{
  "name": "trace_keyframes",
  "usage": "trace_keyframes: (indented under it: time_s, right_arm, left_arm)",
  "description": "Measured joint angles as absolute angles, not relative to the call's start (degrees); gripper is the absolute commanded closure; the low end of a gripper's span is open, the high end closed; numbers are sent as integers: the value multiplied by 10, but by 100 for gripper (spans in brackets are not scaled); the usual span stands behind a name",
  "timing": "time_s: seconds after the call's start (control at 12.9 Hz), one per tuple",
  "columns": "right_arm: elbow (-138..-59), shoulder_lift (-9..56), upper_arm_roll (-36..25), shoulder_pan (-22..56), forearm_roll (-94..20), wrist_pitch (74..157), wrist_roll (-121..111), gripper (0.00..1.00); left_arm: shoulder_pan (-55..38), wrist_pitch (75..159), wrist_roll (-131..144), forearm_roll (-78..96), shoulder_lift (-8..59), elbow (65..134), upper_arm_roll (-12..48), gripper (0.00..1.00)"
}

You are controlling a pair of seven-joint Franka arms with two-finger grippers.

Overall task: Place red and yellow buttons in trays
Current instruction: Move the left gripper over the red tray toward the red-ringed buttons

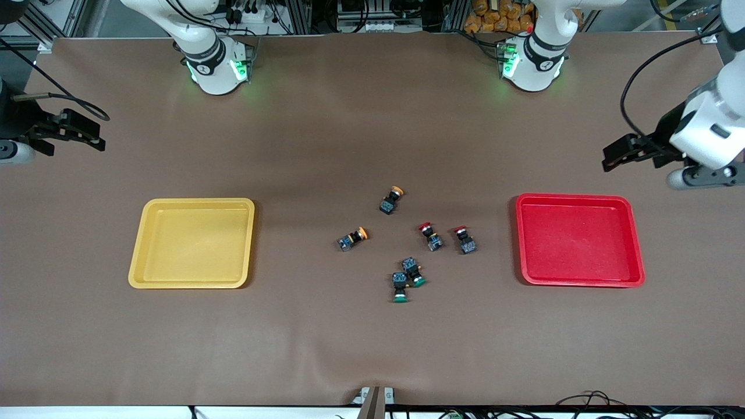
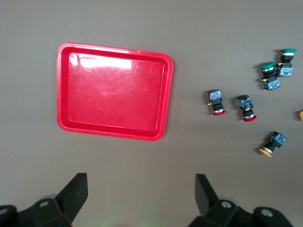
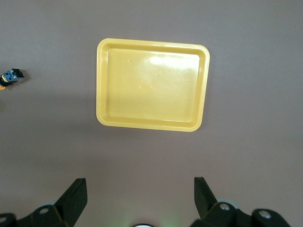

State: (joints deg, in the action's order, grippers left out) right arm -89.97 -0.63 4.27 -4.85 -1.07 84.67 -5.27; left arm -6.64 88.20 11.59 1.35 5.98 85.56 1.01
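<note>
The red and yellow buttons lie loose on the brown table between the two trays, none of them in a tray.

Going across the front view from the right arm's end: the right gripper hangs in the air over bare table at that end, its fingers spread wide with nothing between them. The yellow tray sits flat there with nothing in it.

Toward the middle lies one yellow-capped button on its side. A second yellow-capped button lies farther from the front camera. Two green-capped buttons lie close together, nearest the front camera. Then come two red-capped buttons, the first and the second side by side and apart from each other, the second nearer the red tray.

The red tray sits flat toward the left arm's end, with nothing in it. The left gripper hangs in the air over bare table at that end, its fingers spread wide, holding nothing.
</note>
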Motion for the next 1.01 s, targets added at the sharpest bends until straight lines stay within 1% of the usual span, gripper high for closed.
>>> trace_keyframes:
  time_s: [0.85, 1.01]
  right_arm:
    - [-900, -3, 43, -49, -13, 848, -53, 0]
    - [-900, -3, 43, -49, -13, 848, -53, 0]
  left_arm:
    - [-90, 986, 178, 37, 163, 856, 12, 0]
    - [-100, 1019, 206, 37, 186, 856, 12, 0]
